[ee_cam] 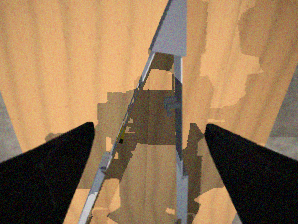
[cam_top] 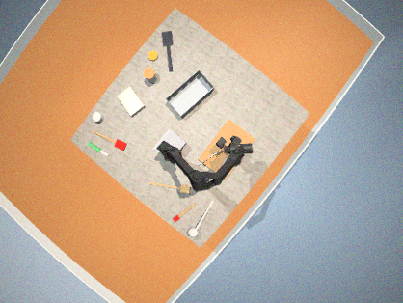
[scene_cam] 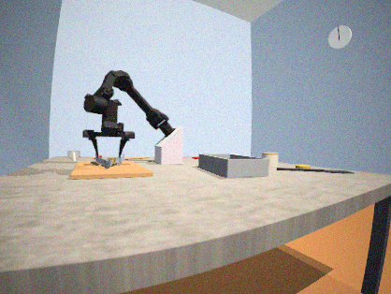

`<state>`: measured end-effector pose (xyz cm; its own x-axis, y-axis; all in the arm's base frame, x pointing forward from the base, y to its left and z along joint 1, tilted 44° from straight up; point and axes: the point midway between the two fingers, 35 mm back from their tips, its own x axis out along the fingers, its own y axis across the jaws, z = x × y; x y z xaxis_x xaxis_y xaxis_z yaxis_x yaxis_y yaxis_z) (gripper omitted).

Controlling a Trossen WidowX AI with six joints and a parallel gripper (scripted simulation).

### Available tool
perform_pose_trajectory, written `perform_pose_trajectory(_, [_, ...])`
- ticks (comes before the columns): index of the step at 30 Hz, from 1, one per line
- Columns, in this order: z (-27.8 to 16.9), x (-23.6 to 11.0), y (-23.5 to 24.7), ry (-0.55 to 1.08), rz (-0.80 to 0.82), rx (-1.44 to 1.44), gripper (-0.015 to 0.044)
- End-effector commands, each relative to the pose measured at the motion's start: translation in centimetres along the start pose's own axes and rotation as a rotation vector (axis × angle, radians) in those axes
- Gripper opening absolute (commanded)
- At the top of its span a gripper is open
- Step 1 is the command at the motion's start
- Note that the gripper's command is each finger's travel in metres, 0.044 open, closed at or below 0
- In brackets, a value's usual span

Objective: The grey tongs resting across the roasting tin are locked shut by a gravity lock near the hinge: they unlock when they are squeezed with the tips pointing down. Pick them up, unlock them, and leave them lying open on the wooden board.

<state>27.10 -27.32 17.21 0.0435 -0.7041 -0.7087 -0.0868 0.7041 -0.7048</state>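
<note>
Grey tongs [ee_cam: 167, 100] lie splayed on the wooden board [ee_cam: 65, 60], between wide-spread jaws.

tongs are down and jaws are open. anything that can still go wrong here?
1. The gripper is open, but its fingers straddle the tongs low over the wooden board; a slanted retreat could drag them.
2. The tongs lie spread near the board's edge in the top view, so a nudge might push a tip off it.
</note>
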Motion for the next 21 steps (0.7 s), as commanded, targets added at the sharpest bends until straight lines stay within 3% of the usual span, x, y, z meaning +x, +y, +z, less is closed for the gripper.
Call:
perform_pose_trajectory(1, [0.0, 0.0, 0.0, 0.002, -0.001, -0.001, 0.0440])
perform_pose_trajectory(6, [0.8, -1.4, 2.2, -0.001, 0.020, 0.001, 0.0440])
perform_pose_trajectory(16, [0.6, -10.0, 13.9, 0.004, 0.033, -0.006, 0.0440])
perform_pose_trajectory(21, [0.0, -11.1, 15.2, 0.000, 0.016, -0.009, 0.0440])
